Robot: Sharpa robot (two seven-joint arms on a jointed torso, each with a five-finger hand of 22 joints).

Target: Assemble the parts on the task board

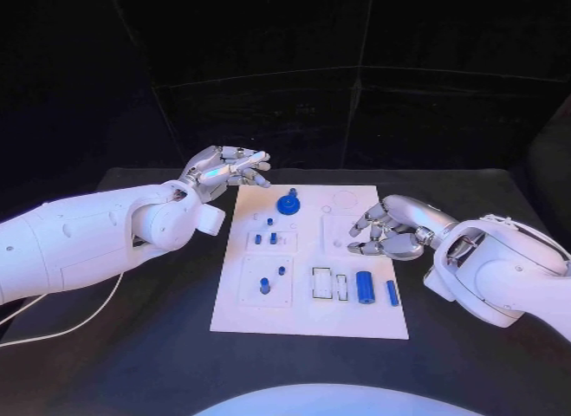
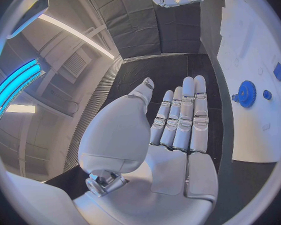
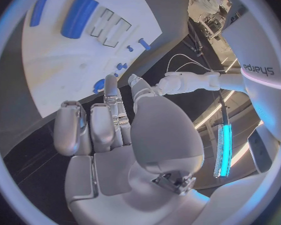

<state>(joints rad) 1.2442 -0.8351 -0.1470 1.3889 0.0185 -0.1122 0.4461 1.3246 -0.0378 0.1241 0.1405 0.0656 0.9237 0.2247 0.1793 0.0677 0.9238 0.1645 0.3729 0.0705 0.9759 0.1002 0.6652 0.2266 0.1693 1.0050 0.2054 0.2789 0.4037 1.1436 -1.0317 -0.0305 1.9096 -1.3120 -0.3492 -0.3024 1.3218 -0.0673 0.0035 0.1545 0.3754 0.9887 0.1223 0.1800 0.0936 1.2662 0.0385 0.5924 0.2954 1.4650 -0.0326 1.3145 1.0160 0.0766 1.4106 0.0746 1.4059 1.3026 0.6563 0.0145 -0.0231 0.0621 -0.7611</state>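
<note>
Fingers of left hand (image 1: pixel 225 168) straight, holding nothing, off board's far left corner; right hand (image 1: pixel 392 229) curled, empty, over task board (image 1: pixel 308 303) right edge. Blue gear (image 1: pixel 289 205), pegs (image 1: pixel 271 237), cylinder (image 1: pixel 365 288) on board, mid tabletop (image 1: pixel 135 347).

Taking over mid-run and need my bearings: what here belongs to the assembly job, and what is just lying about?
Job:
- white rectangular task board
- blue toothed gear
- thick blue cylinder
- slim blue bar
- small blue pegs
- left hand, empty
- right hand, empty

Not part of the job:
- white cable hanging from the left arm
</note>
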